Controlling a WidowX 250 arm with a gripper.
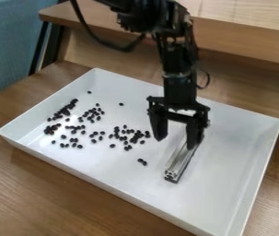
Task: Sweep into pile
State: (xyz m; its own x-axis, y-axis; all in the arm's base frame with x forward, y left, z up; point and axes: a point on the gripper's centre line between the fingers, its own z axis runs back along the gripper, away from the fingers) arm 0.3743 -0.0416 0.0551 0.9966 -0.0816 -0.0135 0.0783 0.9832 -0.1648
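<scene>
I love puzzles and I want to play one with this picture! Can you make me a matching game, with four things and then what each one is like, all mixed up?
Things:
1. Tray
2. Small beans
3. Metal bar
4. Table

What it is like:
A. Silvery, long and straight, lying inside the tray
B. Brown wood, underneath the tray
C. White, with raised sides
D. Black, spread about in clumps and singles

Right pairs: 1-C, 2-D, 3-A, 4-B

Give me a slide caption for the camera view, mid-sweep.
Dark beans scattered in a white tray, with the open gripper at a metal bar.
</scene>
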